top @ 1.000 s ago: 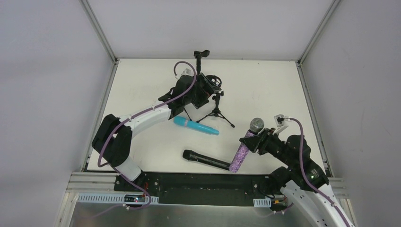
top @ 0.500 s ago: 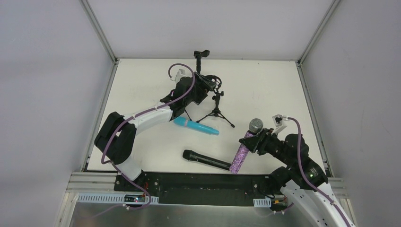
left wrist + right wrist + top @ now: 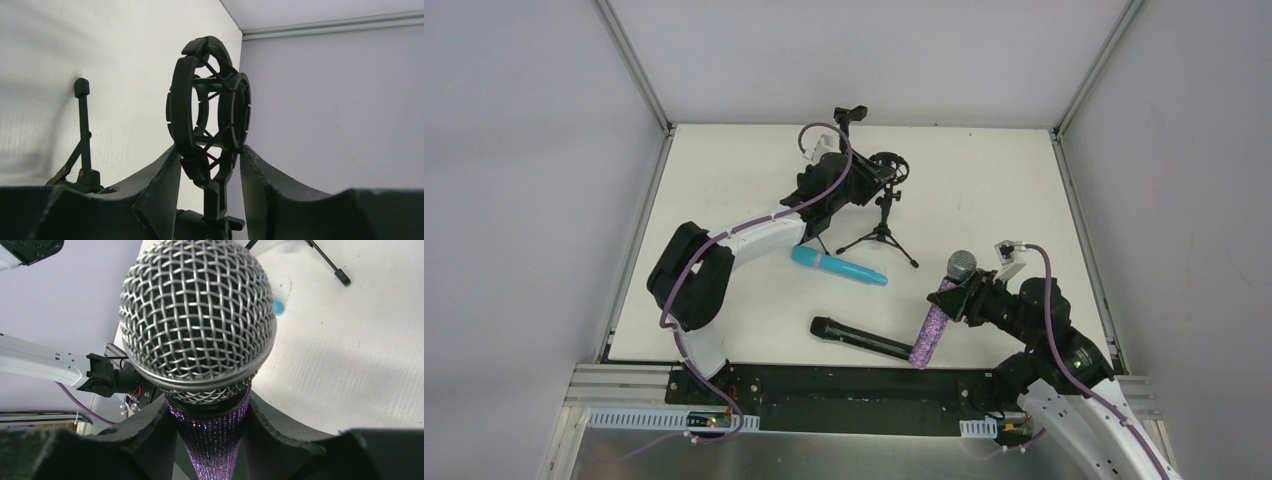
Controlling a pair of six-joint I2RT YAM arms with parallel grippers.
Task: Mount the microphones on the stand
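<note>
Across the white table [image 3: 984, 190], boxed by pale grey walls [image 3: 524, 200], both arms reach in from the near edge. The left gripper [image 3: 210, 155] has its jaws pressed on either side of the black ring mount [image 3: 207, 115] atop the tripod stand [image 3: 882, 235]; a second stand [image 3: 851, 113] rises at the far edge. The right gripper [image 3: 210, 405] is clamped on the purple microphone [image 3: 934, 325], held tilted, head up, its foot by the tail of the black microphone [image 3: 859, 338] lying near the front. The turquoise microphone [image 3: 839, 266] lies flat just before the tripod. Only the overhead view shows those two lying loose – the left wrist view alone shows the mount's twin rings, the right wrist view the silver mesh and glitter.
</note>
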